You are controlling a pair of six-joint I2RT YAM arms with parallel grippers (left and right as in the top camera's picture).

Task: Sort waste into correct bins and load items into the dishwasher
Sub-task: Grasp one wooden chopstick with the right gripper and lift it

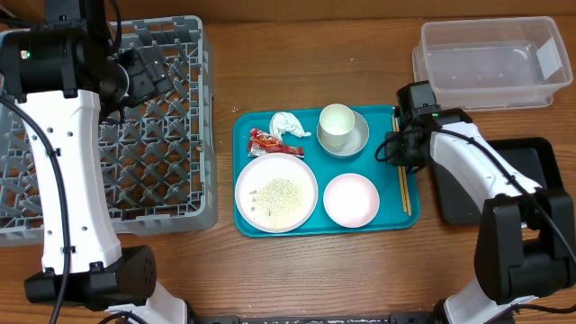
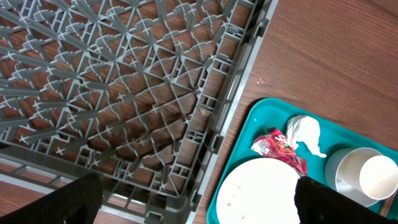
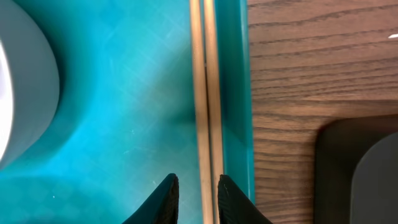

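Nothing is sorted or loaded yet: the rack [image 1: 162,202] is bare, while plate [image 1: 276,192], cup [image 1: 336,124], wrapper [image 1: 270,141] and tissue [image 1: 288,123] sit on the tray [image 1: 241,126]. Right pincer [image 3: 198,196] straddles the chopsticks [image 3: 205,93] at the tray's rim, slightly parted; left pincer [image 2: 199,205] hangs spread, empty

The worktop [image 1: 360,270] is matt, grained wood; the tray [image 3: 124,124] smooth plastic; the chopsticks [image 3: 206,93] pale wood. The rack [image 1: 180,171] is matt grey plastic.

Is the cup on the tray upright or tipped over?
Upright: the cup stands in the grey bowl, its round opening facing straight up in the overhead view.
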